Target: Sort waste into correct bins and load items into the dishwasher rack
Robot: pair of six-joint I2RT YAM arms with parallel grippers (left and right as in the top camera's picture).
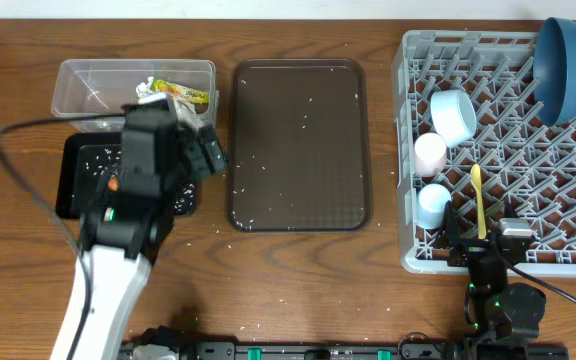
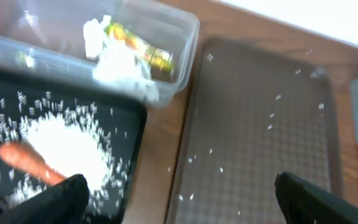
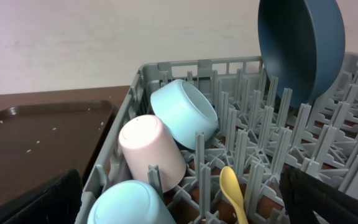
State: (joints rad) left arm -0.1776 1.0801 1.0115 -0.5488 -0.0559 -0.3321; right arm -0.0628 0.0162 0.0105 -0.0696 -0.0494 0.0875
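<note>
Briefly, entries by hand.

**Left gripper** (image 1: 206,152)
- State: jaws spread wide, nothing between them, touching nothing.
- Position: it hangs over the spot where the two bins meet.
- Beneath one finger: the shallow black tray (image 2: 129,118), carrying a heap of white rice grains (image 2: 67,146). An orange carrot piece (image 2: 30,162) lies on the heap.
- Ahead of the fingers: the clear tub (image 2: 188,37), holding the crumpled white tissue (image 2: 120,68). The yellow-green wrapper (image 2: 138,46) lies against it.
- Beneath the other finger: the dark brown serving tray (image 2: 260,124), bearing only scattered stray grains.

**Right gripper** (image 1: 481,235)
- State: jaws spread wide, empty.
- Position: it sits at the near edge of the dishwasher rack (image 1: 408,150), pointing into it.
- Just ahead, in line with the gap: the pale yellow spoon (image 3: 232,190), lying among the pegs.
- Ahead and to its left:
  - the light-blue cup (image 3: 126,205), nearest;
  - the pink cup (image 3: 151,152), behind it;
  - a small pale bowl (image 3: 182,112), beyond that, tipped on its side.
- Far ahead to its right: the dark-blue bowl (image 3: 300,46), standing on edge at the rack's far corner.

**Views compared**
- The left wrist view shows the carrot and the rice heap plainly; overhead, the arm covers most of the black tray.
- The overhead view alone shows both arms, the whole rack and loose grains on the table.
- The right wrist view catches only one end of the brown tray.
</note>
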